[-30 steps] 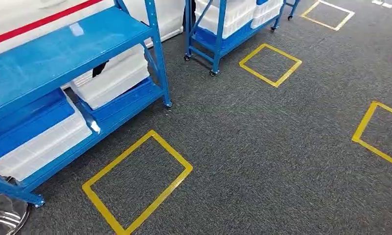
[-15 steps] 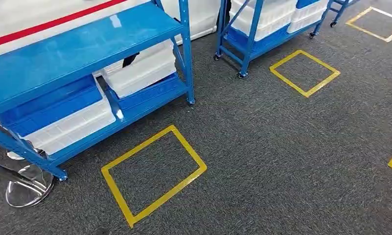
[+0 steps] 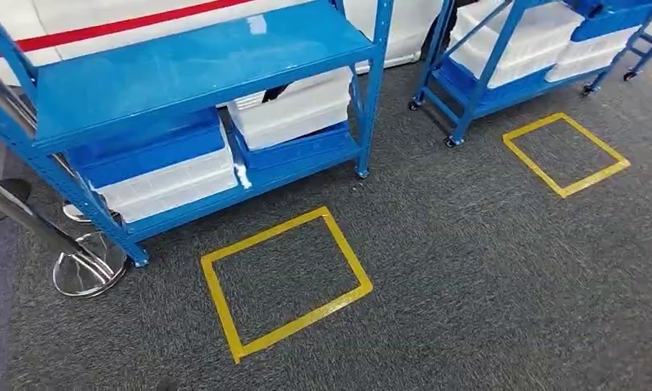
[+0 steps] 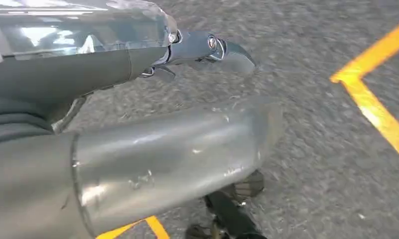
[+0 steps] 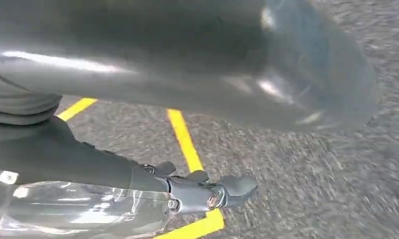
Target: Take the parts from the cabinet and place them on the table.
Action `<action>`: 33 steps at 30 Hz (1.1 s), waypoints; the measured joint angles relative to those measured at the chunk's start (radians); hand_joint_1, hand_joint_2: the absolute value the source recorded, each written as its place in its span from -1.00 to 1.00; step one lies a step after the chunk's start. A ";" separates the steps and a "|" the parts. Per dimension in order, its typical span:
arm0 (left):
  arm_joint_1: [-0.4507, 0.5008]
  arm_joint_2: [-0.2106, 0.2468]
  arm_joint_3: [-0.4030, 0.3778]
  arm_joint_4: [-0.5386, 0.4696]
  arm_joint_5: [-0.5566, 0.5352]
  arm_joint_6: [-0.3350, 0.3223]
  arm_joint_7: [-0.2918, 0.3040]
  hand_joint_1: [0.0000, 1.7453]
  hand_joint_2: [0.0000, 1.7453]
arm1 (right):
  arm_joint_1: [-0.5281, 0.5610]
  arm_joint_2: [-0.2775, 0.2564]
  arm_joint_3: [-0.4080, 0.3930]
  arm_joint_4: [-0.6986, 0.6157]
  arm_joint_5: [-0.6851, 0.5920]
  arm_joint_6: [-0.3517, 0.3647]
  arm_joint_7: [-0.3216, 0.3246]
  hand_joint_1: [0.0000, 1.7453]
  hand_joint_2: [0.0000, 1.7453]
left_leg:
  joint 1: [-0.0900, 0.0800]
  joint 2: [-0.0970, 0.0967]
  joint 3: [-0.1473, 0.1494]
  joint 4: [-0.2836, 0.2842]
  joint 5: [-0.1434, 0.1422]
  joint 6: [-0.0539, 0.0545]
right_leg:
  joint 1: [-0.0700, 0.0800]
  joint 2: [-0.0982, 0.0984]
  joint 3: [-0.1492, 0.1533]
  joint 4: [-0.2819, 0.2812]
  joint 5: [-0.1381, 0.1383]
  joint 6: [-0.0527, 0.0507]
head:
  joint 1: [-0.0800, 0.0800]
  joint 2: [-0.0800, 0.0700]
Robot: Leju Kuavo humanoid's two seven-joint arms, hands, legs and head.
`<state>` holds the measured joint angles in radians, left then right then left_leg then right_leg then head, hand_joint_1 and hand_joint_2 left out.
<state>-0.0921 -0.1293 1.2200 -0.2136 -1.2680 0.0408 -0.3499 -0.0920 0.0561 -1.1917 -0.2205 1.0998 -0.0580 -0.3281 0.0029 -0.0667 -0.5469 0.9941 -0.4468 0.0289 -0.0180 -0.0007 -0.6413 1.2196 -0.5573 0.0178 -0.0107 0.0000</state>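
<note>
The blue shelf rack (image 3: 200, 65) stands at the upper left of the head view. Its lower level holds white bins (image 3: 294, 110) (image 3: 168, 183) and two blue bins (image 3: 147, 151); what lies inside them is hidden. My left hand (image 4: 102, 69) hangs over the grey carpet, its dark fingers (image 4: 207, 47) stretched out and its thick thumb (image 4: 177, 154) apart, holding nothing. My right hand (image 5: 87, 164) hangs the same way above the carpet, fingers (image 5: 212, 194) straight, thumb (image 5: 237, 74) apart, nothing in it.
A second blue wheeled rack (image 3: 501, 90) with white bins (image 3: 518, 37) stands at the upper right. Yellow tape squares (image 3: 286, 281) (image 3: 565, 153) mark the grey carpet before each rack. A chrome stand base (image 3: 86, 269) sits by the near rack's left leg.
The whole picture has shifted: the camera has turned left, so the racks and tape squares now lie further right and the near rack shows more fully.
</note>
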 joint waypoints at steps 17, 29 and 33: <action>0.004 -0.002 0.002 0.000 0.000 0.003 -0.001 -1.00 -1.00 | 0.011 0.011 0.002 0.002 0.026 -0.007 0.085 -1.00 -1.00 | 0.007 0.094 -0.046 0.099 -0.021 -0.048 | 0.004 -0.088 0.099 -0.197 0.061 -0.042 | -0.012 0.000; 0.002 -0.007 0.003 0.000 0.010 -0.019 -0.003 -1.00 -1.00 | 0.013 0.018 0.010 0.002 0.023 0.002 0.138 -1.00 -1.00 | -0.001 0.052 -0.004 0.004 -0.005 0.007 | 0.003 -0.001 -0.038 0.088 -0.061 0.008 | 0.002 0.000; 0.004 -0.009 0.003 0.000 0.018 -0.026 -0.004 -1.00 -1.00 | 0.018 0.018 0.009 0.002 0.017 0.006 0.173 -1.00 -1.00 | -0.001 0.033 0.009 0.010 -0.020 -0.005 | 0.002 0.006 0.065 -0.181 0.097 -0.003 | 0.006 0.000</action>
<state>-0.0876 -0.1385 1.2230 -0.2132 -1.2501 0.0153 -0.3536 -0.0737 0.0740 -1.1826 -0.2182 1.1166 -0.0523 -0.1553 0.0022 -0.0341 -0.5377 1.0037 -0.4666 0.0237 -0.0157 0.0055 -0.5763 1.0387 -0.4604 0.0144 -0.0050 0.0000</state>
